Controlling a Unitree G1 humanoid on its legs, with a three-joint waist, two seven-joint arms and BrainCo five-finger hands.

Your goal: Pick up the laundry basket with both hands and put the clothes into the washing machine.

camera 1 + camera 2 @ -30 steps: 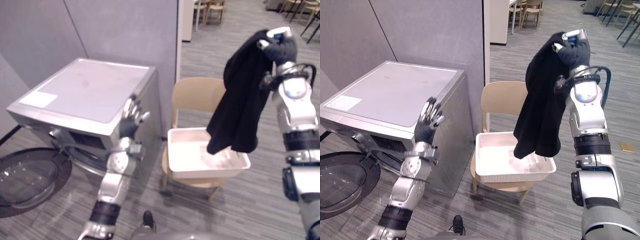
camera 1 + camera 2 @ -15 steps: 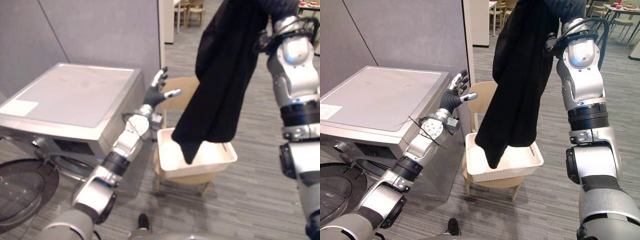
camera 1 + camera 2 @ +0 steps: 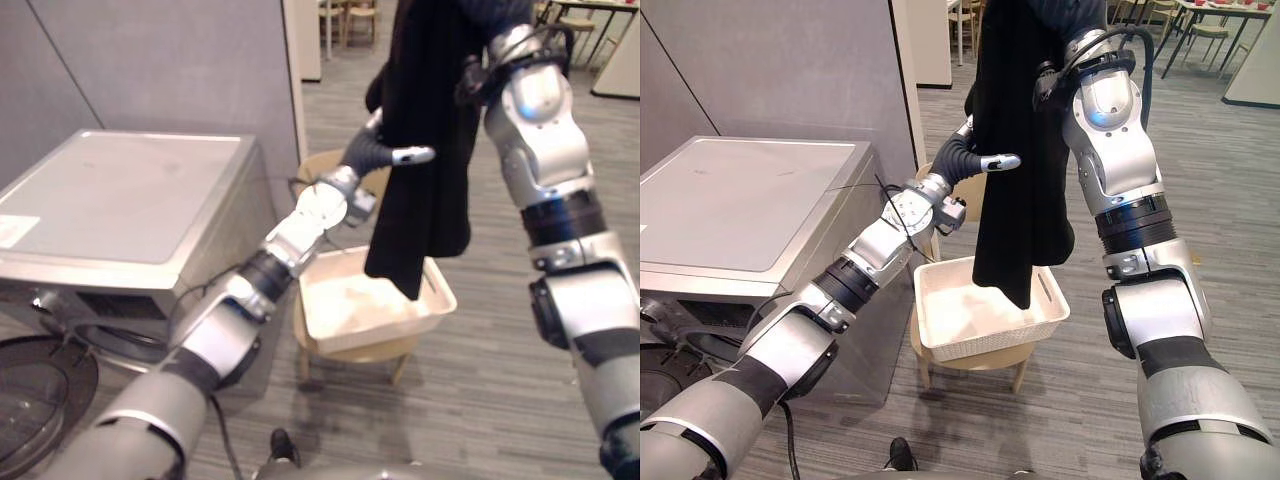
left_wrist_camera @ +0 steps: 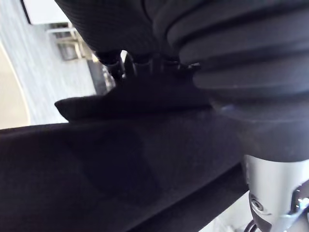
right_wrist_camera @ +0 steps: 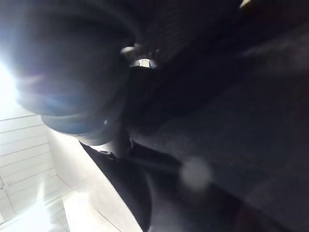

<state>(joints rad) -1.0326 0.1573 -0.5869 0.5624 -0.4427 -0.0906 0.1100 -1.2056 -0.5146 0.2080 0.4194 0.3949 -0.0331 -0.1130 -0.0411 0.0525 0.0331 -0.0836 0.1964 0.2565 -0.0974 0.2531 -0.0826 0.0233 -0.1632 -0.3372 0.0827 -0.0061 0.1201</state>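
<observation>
1. The black garment (image 3: pixel 1018 150) hung full length from the raised right hand (image 3: pixel 1070 14) at the top of the eye views. Its lower tip dangled over the white laundry basket (image 3: pixel 1000 335).
2. In the right wrist view dark cloth lay right against that hand. The hand was clamped on it.
3. The left hand (image 3: pixel 365 150) reached out to the hanging garment about halfway up, on the side facing the washing machine (image 3: pixel 120 190).
4. Its thumb (image 3: pixel 415 155) stuck out straight across the front of the cloth. The fingers (image 4: pixel 120 62) lay straight past the cloth's edge, so the hand was spread wide and touching the garment without closing on it.
5. The basket sat on the seat of a tan wooden chair (image 3: pixel 350 353), just beside the washing machine's right flank. Neither hand was on the basket.
6. The inside of the basket looked pale. Whether any laundry lay in it could not be made out.
7. The washing machine stood against a grey partition wall (image 3: pixel 150 60). Its round glass door (image 3: pixel 40 390) was swung open low at the front, well apart from the garment.
8. More chairs and tables (image 3: pixel 1200 30) stood far back on the striped grey floor (image 3: pixel 480 380).
</observation>
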